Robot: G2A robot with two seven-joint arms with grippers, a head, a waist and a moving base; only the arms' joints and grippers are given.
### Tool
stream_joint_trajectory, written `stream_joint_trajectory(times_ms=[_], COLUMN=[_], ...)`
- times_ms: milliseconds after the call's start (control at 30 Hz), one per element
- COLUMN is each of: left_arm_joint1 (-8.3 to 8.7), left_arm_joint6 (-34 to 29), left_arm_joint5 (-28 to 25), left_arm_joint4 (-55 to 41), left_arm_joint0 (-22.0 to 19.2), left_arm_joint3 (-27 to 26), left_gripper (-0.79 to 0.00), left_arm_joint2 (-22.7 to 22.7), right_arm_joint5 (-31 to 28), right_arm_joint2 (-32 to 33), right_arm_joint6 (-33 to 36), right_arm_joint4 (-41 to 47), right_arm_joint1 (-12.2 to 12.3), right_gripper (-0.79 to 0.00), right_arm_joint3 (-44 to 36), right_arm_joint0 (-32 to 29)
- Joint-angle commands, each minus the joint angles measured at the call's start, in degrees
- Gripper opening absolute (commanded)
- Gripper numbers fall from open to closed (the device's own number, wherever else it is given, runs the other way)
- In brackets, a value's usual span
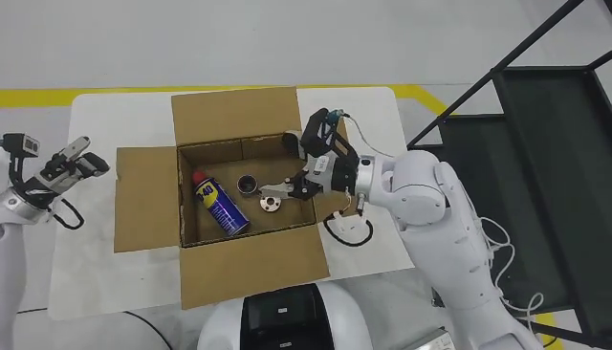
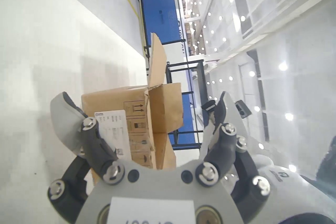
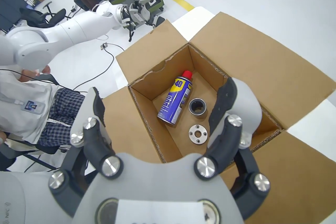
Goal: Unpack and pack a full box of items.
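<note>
The right gripper (image 1: pixel 287 188), wide open and empty, partly hid the three o'clock wall of the brown cardboard box (image 1: pixel 234 116); the left gripper (image 1: pixel 81 155) gaped empty at nine o'clock over the white table's edge.

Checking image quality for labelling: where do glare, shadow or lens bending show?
Left wrist view: ceiling lamps glare beyond the box. Right wrist view: wide lens bows box flaps. Top view: box walls shade its floor; spray can reads plainly.

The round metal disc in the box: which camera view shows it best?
Right wrist view: the metal disc lies flat in the box, holes clear. The top view shows it small, beside the right gripper. In the left wrist view the box wall hides it.
</note>
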Motion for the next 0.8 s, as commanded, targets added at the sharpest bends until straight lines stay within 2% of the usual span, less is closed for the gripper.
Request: stream_joint_trajectory(times_ms=[0, 233, 433, 567, 667, 767], left_arm_joint1=[-0.01, -0.79, -0.85, -0.94, -1.23, -1.83], left_arm_joint6=[2.5, -3.6, -12.4, -15.7, -16.3, -15.5], left_arm_joint5=[0.0, 1.5, 4.5, 6.9, 7.5, 8.1], left_arm_joint4=[2.9, -6.5, -18.4, -21.7, -20.5, -19.2], left_arm_joint0=[1.0, 3.7, 4.2, 3.3, 2.1, 0.3], left_arm_joint3=[-1.4, -6.0, -9.2, -12.2, -14.1, -14.4], left_gripper=[0.0, 0.0, 0.0, 0.0, 0.0, 0.0], left_arm_joint2=[0.6, 3.1, 2.1, 2.6, 4.9, 8.3], right_arm_joint5=[0.4, 2.6, 4.1, 5.9, 4.4, -0.2], right_arm_joint2=[2.9, 15.2, 21.4, 21.5, 18.7, 15.2], right_arm_joint6=[-0.3, -5.4, -10.1, -9.5, -7.2, -5.1], right_arm_joint4=[1.6, 5.1, 7.0, 8.3, 13.0, 19.0], right_arm_joint1=[0.4, 1.9, 2.5, 2.7, 2.8, 2.8], right_gripper=[0.0, 0.0, 0.0, 0.0, 0.0, 0.0], right_arm_joint3=[-0.6, -2.0, -0.5, 2.4, 5.6, 9.0], right_arm_joint0=[-1.8, -12.3, -18.9, -20.0, -18.5, -16.1])
